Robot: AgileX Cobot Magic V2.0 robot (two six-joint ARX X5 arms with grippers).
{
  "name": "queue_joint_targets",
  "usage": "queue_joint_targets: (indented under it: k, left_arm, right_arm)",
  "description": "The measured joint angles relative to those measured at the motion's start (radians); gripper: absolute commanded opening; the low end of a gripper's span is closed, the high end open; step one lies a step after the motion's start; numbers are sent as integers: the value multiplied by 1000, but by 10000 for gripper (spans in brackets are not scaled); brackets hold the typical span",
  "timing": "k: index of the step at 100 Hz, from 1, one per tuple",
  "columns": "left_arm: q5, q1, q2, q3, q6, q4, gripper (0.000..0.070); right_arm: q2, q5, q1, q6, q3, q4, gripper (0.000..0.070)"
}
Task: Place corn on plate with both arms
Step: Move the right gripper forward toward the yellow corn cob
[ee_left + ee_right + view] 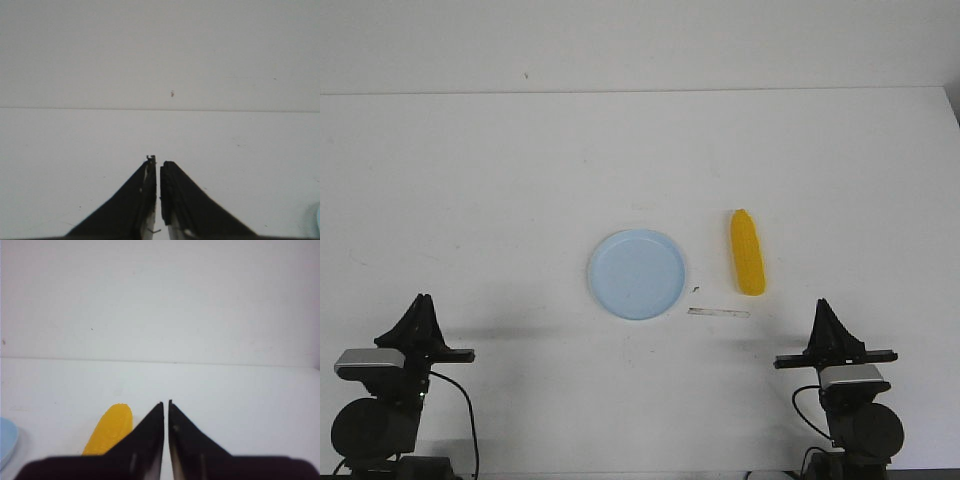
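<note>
Front view: the corn (pixel 747 252) lies right of centre on the white table (pixel 520 180), just beside the plate (pixel 636 274) but apart from it, tapered tip toward the top of the frame. The left gripper (pixel 420 310) at lower left and the right gripper (pixel 823 313) at lower right are both pressed together, holding nothing. You should expect a light, stiff, smooth cob that may roll; grasp it across mid-length.
</note>
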Motion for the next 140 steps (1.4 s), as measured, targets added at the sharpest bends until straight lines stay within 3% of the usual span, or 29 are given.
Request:
queue_joint_targets:
  k: [39,112,140]
  left_arm:
    - [10,0,3,0,42,3,7]
    - [10,0,3,0,47,5,14]
    - [10,0,3,0,47,5,14]
  right_arm:
    - [0,0,0,0,0,0,13]
    - [0,2,0,0,0,5,13]
    - [0,170,0,-1,0,60,13]
